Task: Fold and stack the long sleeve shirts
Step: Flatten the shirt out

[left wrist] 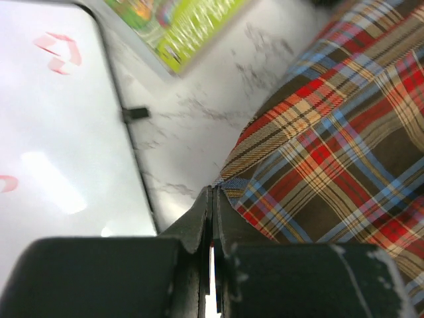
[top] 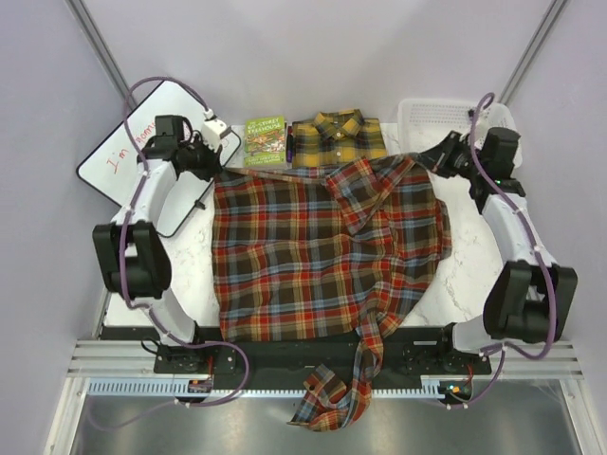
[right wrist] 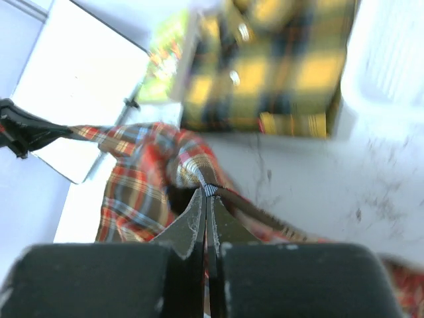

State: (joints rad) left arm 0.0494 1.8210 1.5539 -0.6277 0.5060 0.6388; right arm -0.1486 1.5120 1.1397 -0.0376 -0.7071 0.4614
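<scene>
- We are working on the red-brown shirt [top: 313, 256]. It looks like its fold is just starting.
- Our left gripper [left wrist: 212, 192] is pinched tight on the shirt's far left corner.
- Our right gripper [right wrist: 207, 192] is pinched tight on the cloth at the shirt's far right side, near the collar.
- Next, we think both arms must lift together and bring that far edge toward the near edge of the table [top: 465, 256], keeping the cloth smooth.
- The shirt lies spread over the middle of the table, a bit wrinkly. One sleeve [top: 332, 398] hangs over the near edge.
- The yellow shirt [top: 337, 140] sits folded at the far edge, just beside it.
</scene>
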